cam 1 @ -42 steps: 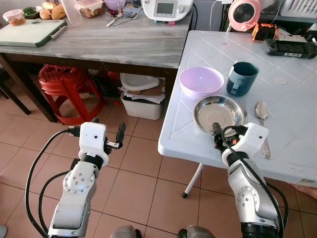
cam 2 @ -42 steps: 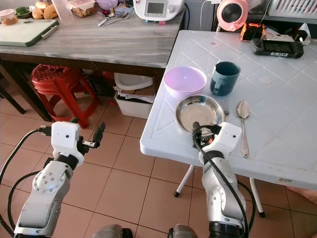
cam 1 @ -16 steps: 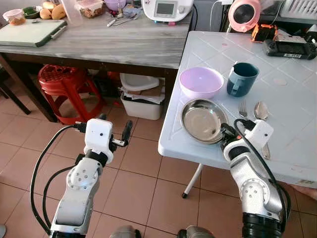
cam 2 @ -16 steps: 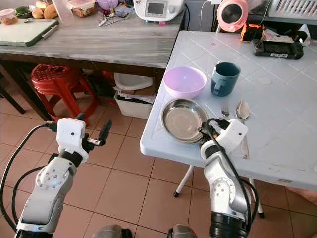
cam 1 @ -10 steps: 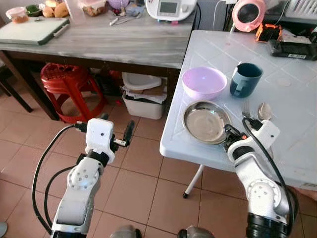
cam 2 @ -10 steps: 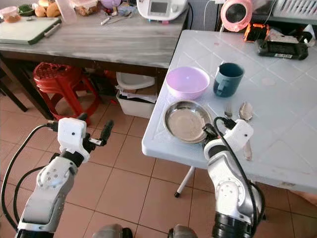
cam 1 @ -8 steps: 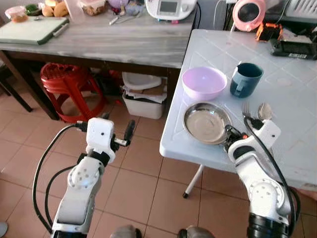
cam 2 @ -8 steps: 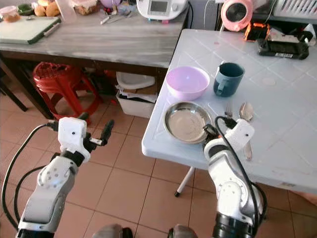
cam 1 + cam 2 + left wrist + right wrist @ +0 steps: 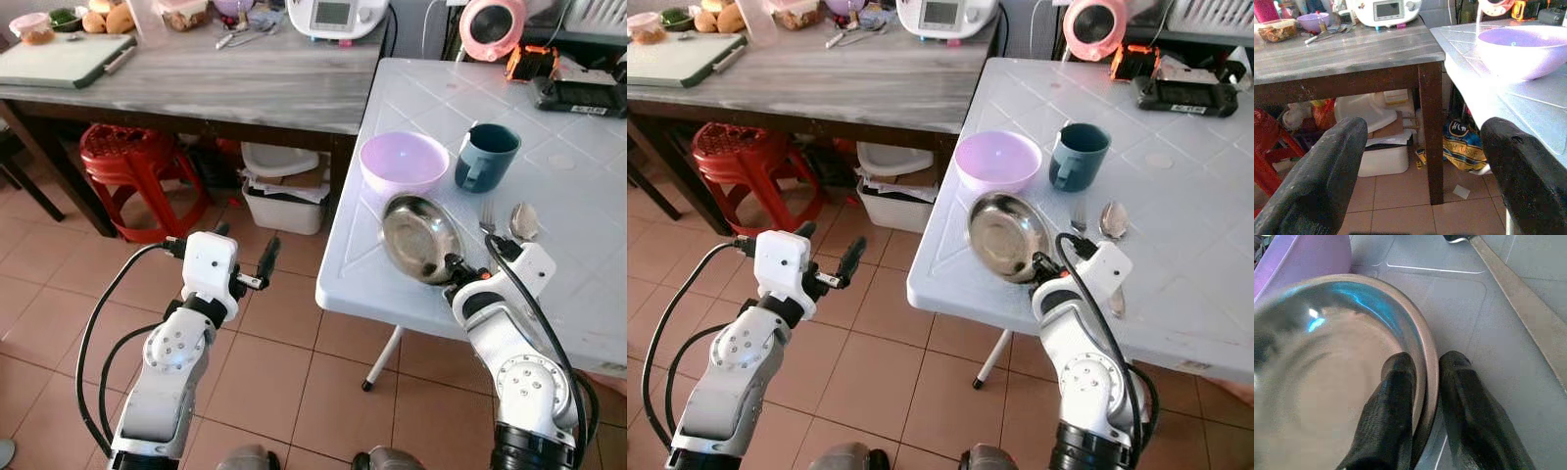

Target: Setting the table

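Observation:
My right gripper point(image 9: 453, 270) is shut on the near rim of a round steel plate point(image 9: 419, 238). The plate stands tilted, raised off the white table point(image 9: 578, 196) near its front left edge. In the right wrist view one finger point(image 9: 1396, 401) lies inside the plate point(image 9: 1327, 382) and the other outside its rim. Behind the plate sit a purple bowl point(image 9: 402, 162) and a dark teal mug point(image 9: 485, 155). A fork point(image 9: 487, 211) and a spoon point(image 9: 522, 221) lie to the plate's right. My left gripper point(image 9: 245, 251) hangs open over the tiled floor, holding nothing.
A grey wooden table point(image 9: 225, 83) stands to the left, carrying a cutting board point(image 9: 64, 59) and kitchen items. Beneath it are a red stool point(image 9: 127, 162) and a white bin point(image 9: 284, 196). A black device point(image 9: 578, 95) and a pink appliance point(image 9: 490, 27) sit at the white table's far end.
The plate lay flat and was pulled left toward the table edge; now it is tipped up on my right gripper. My left arm has drifted slightly right.

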### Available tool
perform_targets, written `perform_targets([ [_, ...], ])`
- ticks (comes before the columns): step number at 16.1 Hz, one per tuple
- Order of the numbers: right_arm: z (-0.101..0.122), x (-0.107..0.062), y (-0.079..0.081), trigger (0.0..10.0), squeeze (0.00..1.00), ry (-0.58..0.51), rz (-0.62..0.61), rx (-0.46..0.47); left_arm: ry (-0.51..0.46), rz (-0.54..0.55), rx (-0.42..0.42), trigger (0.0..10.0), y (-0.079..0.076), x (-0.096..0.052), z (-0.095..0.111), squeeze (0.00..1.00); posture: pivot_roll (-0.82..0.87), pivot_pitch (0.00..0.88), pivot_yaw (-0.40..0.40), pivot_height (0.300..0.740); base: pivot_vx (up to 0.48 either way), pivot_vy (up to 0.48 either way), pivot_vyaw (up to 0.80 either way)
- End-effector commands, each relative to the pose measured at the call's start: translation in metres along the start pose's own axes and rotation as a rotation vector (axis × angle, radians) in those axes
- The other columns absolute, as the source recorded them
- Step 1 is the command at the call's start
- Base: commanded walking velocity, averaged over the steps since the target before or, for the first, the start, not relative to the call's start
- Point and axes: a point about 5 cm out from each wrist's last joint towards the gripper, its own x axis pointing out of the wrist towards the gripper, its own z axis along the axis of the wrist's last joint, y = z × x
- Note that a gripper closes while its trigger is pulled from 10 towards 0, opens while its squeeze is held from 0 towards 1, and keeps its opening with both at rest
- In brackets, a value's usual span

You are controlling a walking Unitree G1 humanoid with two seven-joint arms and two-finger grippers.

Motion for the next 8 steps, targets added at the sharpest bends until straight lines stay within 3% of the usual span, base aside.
perform_targets([
  [1, -0.0387, -0.0031, 0.0067, 10.0, 1.00, 0.142, -0.024, 0.098, -0.001, -0.014, 0.007, 10.0, 0.0007, 0.0007, 0.0003, 0.00, -0.01, 0.024, 0.060, 0.740, 0.000, 0.000, 0.00],
  [7, -0.0346, -0.0027, 0.0153, 10.0, 1.00, 0.148, -0.007, 0.117, -0.001, -0.032, 0.010, 10.0, -0.0002, 0.0008, 0.0008, 0.00, -0.01, 0.028, 0.063, 0.740, 0.000, 0.000, 0.00],
  [8, -0.0347, -0.0014, 0.0164, 10.0, 0.67, 0.159, 0.001, 0.112, 0.000, -0.033, 0.011, 10.0, -0.0005, 0.0009, 0.0007, 0.00, -0.01, 0.026, 0.062, 0.740, 0.000, 0.000, 0.00],
])
